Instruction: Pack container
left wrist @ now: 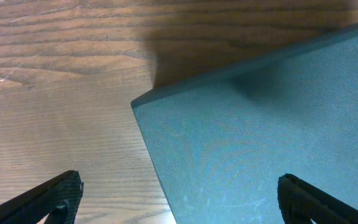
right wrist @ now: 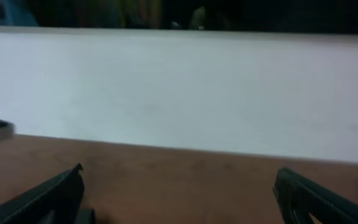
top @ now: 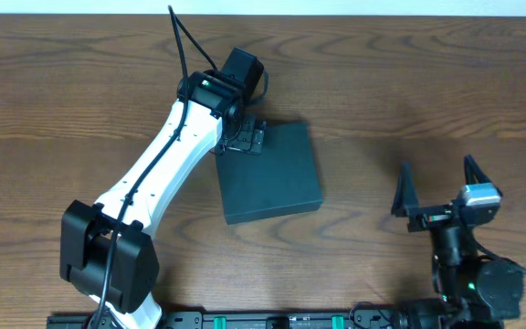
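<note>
The wooden table [top: 427,82] is the biggest thing here, and there is one of it. On it, a little left of centre, sits the single container [top: 272,178], lying flat and turned slightly askew, with its lid down flush over the top. No loose goods show anywhere on the table, so the count of things left to pack, as far as these views reach, is zero.

Two arms are present. The left arm [top: 153,174] reaches across to the container's far left corner. The right arm [top: 468,265] is drawn back at the near right edge, well apart from the container.

There are two hands. The left hand [left wrist: 178,182] hangs over that corner with its fingers spread wide to either side, holding nothing. The right hand [top: 436,187] is likewise released, its fingers splayed over bare wood.

As to progress, the shut lid and the lack of loose items suggest the packing is near its end, possibly only a final press or tidy-up remaining. What lies inside is hidden, so that is a guess.
</note>
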